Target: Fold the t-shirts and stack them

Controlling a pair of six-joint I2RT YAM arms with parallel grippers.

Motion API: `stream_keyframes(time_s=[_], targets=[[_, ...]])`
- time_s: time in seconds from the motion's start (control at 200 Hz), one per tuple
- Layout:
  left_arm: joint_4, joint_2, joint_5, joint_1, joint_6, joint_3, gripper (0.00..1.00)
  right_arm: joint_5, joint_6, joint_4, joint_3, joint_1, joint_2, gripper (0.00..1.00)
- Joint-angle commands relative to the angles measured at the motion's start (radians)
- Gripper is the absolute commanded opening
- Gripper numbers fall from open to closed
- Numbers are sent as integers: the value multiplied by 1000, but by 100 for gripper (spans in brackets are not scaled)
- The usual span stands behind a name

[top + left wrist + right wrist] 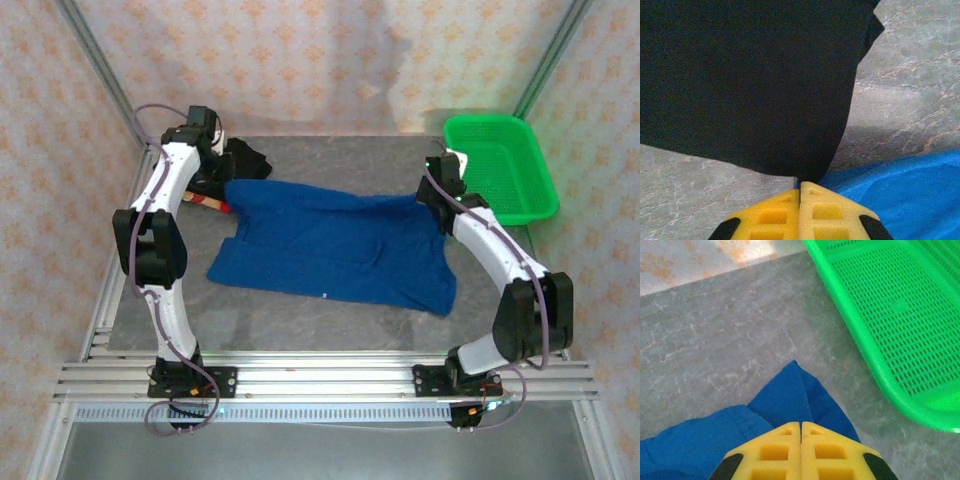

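The blue t-shirt (340, 250) is held up by its far edge between the 2 grippers. The right gripper (800, 426), fingers pressed together, pinches its peaked corner, with the green basket (880, 315) ahead to its right. The left gripper (800, 187) is closed at the shirt's edge, the black t-shirt (750, 85) just ahead.

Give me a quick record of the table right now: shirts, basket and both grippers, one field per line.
blue t-shirt: mid-table, far edge held up by both grippers
black t-shirt: bunched at far left, touching the blue one
green basket: far right, apart from the shirts
left gripper: shut, tips where blue and black shirts meet
right gripper: shut, tips at blue shirt's far right corner
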Motion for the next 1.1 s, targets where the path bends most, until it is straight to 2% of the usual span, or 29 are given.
stream_keyframes(time_s=[0.0, 0.54, 0.776, 0.971, 1.096], targets=[[9, -69, -67, 1, 40, -38, 0, 25, 69, -35, -58, -3, -85, 0], [100, -197, -154, 1, 89, -234, 0, 39, 170, -139, -290, -3, -309, 0], [99, -201, -167, -9, 110, -166, 0, 50, 180, -148, -337, -3, -342, 0], [57, -145, -268, -58, 177, -53, 0, 44, 179, -140, -343, -6, -328, 0], [60, -129, -279, -79, 183, -44, 0, 18, 184, -135, -354, -8, -305, 0]])
